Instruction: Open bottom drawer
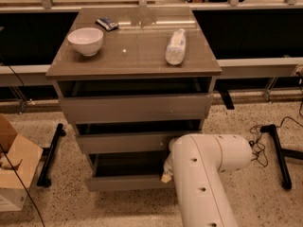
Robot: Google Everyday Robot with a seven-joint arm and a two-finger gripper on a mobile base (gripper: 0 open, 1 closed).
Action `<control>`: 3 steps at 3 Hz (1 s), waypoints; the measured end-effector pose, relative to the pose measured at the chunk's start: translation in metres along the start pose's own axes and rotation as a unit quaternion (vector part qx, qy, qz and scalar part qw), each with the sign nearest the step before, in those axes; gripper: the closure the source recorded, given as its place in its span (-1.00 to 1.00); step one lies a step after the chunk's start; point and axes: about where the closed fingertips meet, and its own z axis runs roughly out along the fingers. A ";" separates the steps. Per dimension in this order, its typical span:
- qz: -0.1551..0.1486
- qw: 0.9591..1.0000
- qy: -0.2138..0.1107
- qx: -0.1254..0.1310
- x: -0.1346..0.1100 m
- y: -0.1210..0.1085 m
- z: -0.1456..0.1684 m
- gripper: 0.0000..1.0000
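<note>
- My gripper is low down, at the right end of the bottom drawer, by its front's top edge. I cannot tell whether it is clenched or released.
- The bottom drawer stands partly out, under two upper drawers.
- A white bowl and a lying bottle are on the cabinet top.

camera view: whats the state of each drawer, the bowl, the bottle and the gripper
bottom drawer: partly pulled out, inside showing
middle drawer: about shut
top drawer: about shut
white bowl: upright
plastic bottle: on its side
gripper: at bottom drawer's front edge
</note>
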 end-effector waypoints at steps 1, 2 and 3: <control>0.000 1.000 0.000 0.000 0.000 0.000 0.000 0.42; 0.009 1.000 -0.003 -0.008 0.004 0.009 0.003 0.05; 0.009 1.000 -0.003 -0.010 0.005 0.010 0.005 -0.41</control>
